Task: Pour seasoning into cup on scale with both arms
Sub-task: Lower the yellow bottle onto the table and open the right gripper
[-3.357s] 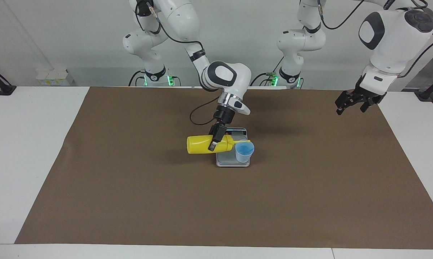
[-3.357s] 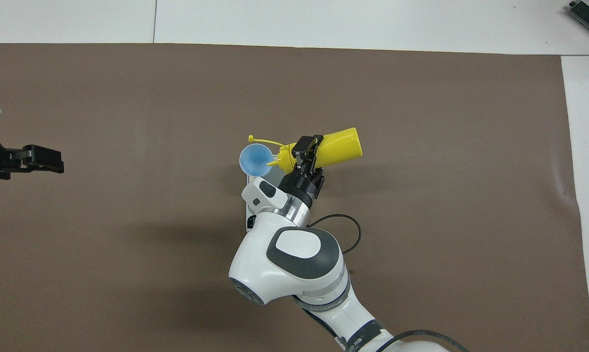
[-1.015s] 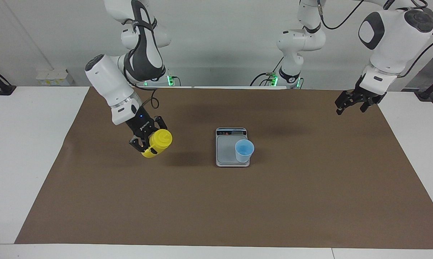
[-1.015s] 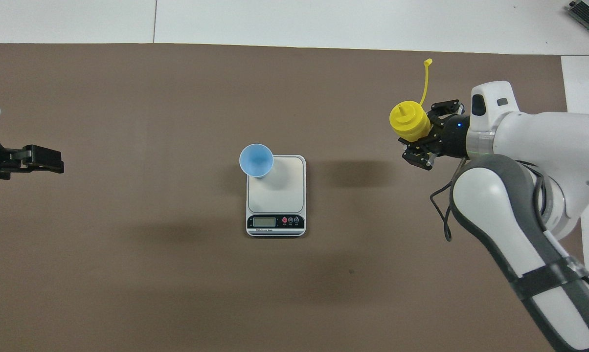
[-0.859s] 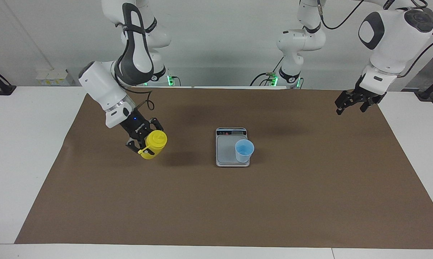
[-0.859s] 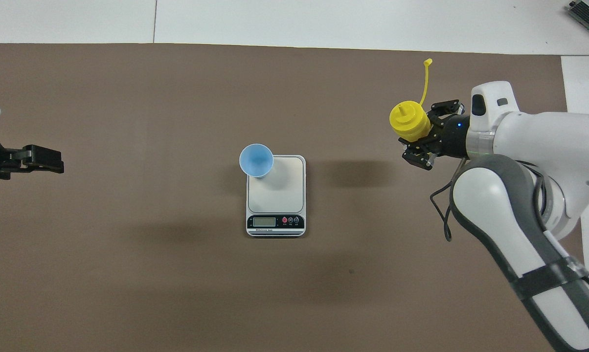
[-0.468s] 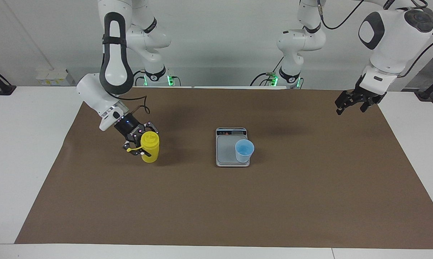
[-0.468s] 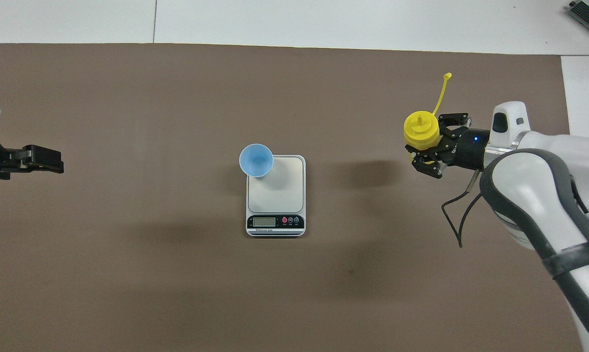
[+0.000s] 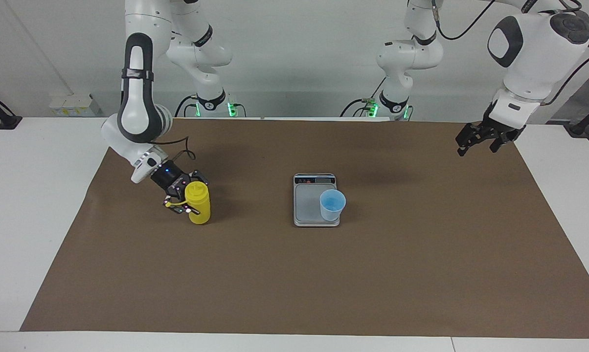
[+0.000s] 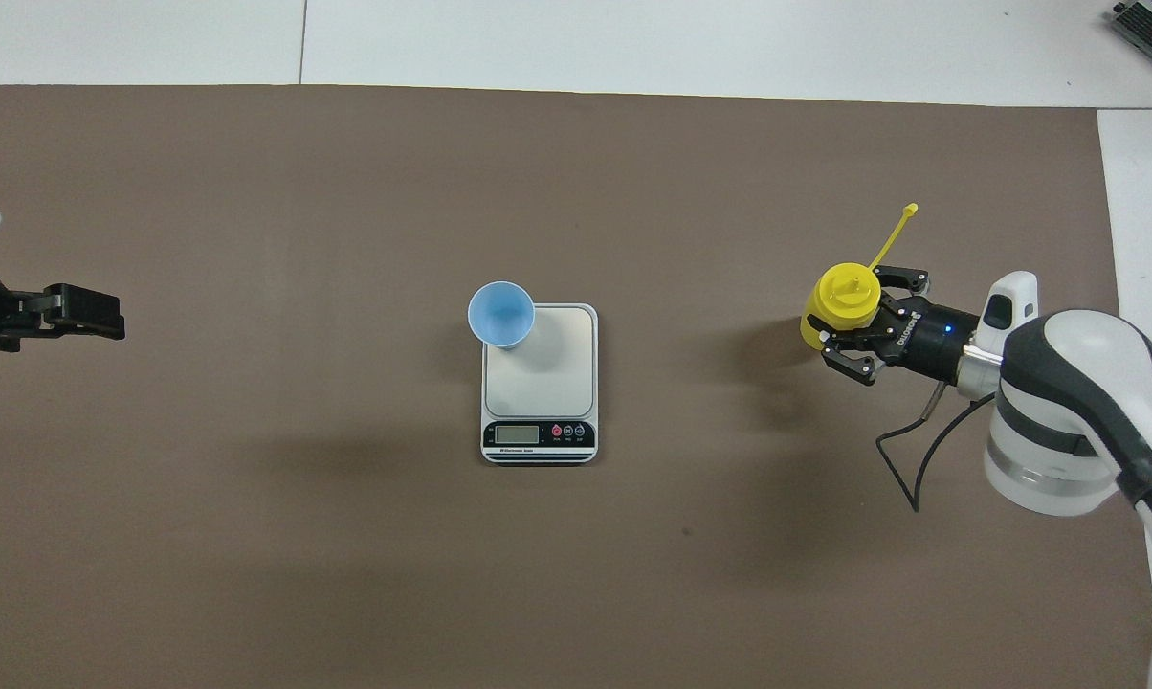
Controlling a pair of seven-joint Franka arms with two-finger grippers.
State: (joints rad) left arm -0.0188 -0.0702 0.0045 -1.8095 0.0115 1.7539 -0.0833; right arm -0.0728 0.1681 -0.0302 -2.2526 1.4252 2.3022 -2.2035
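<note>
The yellow seasoning bottle point(image 9: 199, 205) stands upright on the brown mat toward the right arm's end of the table, its cap strap point(image 10: 892, 233) sticking out. My right gripper point(image 9: 183, 199) is shut on the bottle's upper part from the side; it also shows in the overhead view point(image 10: 863, 325) beside the bottle point(image 10: 842, 299). The light-blue cup point(image 9: 332, 204) point(image 10: 501, 313) stands on the scale point(image 9: 305, 205) point(image 10: 549, 378), on the corner farther from the robots toward the left arm's end. My left gripper point(image 9: 479, 142) point(image 10: 83, 311) waits open and empty over the mat's edge at the left arm's end.
The brown mat point(image 9: 294, 278) covers most of the white table point(image 9: 25, 195). The right gripper's black cable point(image 10: 906, 459) hangs over the mat near the bottle. The scale's display strip point(image 10: 538, 433) faces the robots.
The right arm carried the bottle from its tipped pose over the cup to the right arm's end, turned it upright and lowered it to the mat. The left arm has not moved.
</note>
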